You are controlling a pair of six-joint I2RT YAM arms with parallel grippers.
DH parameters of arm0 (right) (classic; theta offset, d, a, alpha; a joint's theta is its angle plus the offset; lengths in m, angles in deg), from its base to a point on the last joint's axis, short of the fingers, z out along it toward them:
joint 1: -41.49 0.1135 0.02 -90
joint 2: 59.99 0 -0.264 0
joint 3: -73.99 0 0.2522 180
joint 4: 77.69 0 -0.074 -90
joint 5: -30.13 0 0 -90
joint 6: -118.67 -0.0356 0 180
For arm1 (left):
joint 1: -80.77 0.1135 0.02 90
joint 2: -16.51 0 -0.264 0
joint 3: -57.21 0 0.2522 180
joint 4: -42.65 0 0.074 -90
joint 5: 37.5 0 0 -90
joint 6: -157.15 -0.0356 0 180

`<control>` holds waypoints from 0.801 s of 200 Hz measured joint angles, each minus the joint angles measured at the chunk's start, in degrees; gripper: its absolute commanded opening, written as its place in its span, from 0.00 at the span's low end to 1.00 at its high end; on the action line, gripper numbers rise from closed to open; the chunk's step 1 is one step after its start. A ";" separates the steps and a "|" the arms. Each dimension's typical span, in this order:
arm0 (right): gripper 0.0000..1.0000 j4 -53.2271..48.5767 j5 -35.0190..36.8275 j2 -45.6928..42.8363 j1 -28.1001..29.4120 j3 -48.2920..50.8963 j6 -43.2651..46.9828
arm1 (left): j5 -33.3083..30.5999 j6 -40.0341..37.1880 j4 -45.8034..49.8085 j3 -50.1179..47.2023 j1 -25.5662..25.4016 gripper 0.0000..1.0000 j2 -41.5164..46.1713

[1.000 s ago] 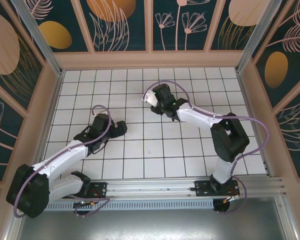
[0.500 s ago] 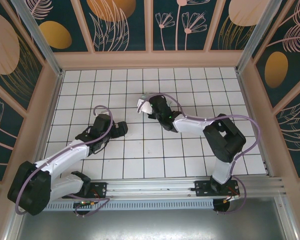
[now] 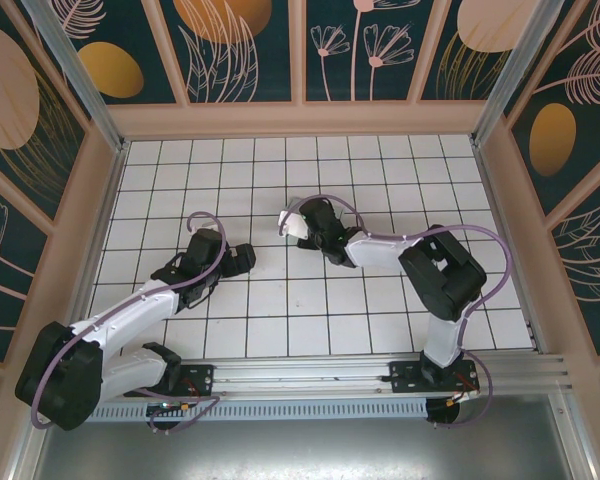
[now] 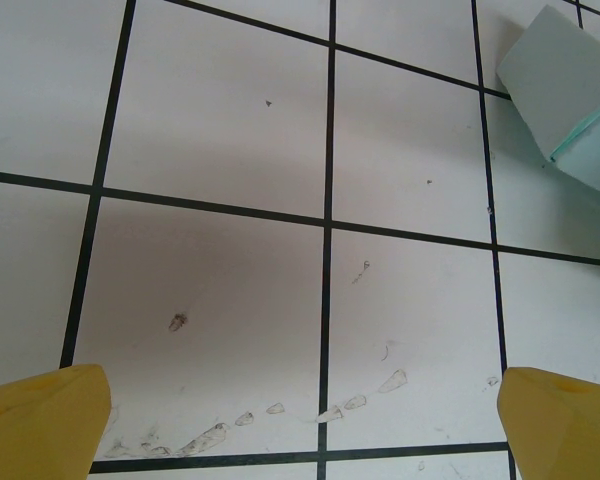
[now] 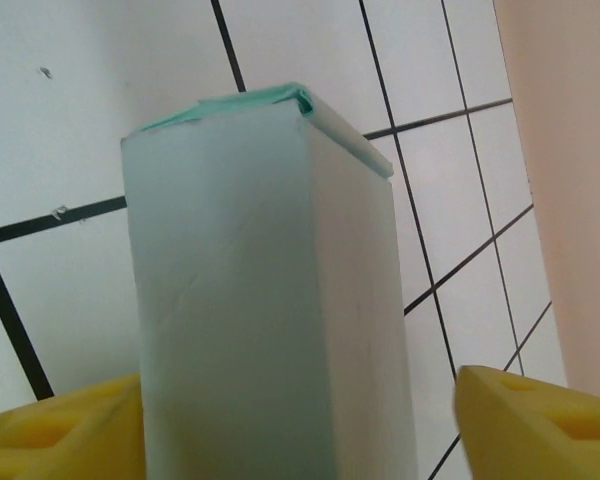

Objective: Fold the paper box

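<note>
Paper box [image 5: 270,300] on the white, black-gridded worktop [image 3: 230,330], a little beyond its centre, between the two arms. The box appeared already formed: a shallow rectangular block of thin, matt, pale mint-blue card with crisp creases. A greener cut edge showed along its far end, where one flap overlapped another. Whether that flap was fully tucked could not be told from the right wrist view.

The right pincer [image 5: 300,430] stood spread around the near end of the box, gripping nothing. Its yellow right fingertip [image 5: 540,420] was clearly apart from the card, while the left one lay against or just beside it. The left pincer [image 4: 300,420] hung fully spread over bare worktop, empty, with a corner of the box ahead and to its right.

The step in hand was judged to be letting go of the finished fold, or re-seating on it. To do it well, the pincer should draw straight back along the box's long axis with both fingertips clear. Card this light and smooth would probably slide or spring open at a sideways brush. Any further closing press belonged on the far overlapping flap, applied squarely.
</note>
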 measured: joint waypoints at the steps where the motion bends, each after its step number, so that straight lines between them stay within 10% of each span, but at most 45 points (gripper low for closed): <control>1: 0.84 -0.02 -0.07 0.00 -0.07 0.00 -0.07 | 0.00 0.00 0.00 0.00 0.00 0.99 0.00; 19: 0.99 -0.74 -1.68 -0.02 -0.61 0.00 -1.55 | 0.00 0.00 -0.13 0.00 0.00 0.99 0.00; 85: 0.99 -2.67 -20.09 -10.47 -6.82 3.34 -13.27 | -4.35 -5.33 -8.81 -2.01 0.00 0.99 3.23; 160: 0.99 18.58 -23.80 -32.98 -29.90 28.00 -39.67 | -20.04 -29.20 -32.24 -8.39 0.07 0.99 7.13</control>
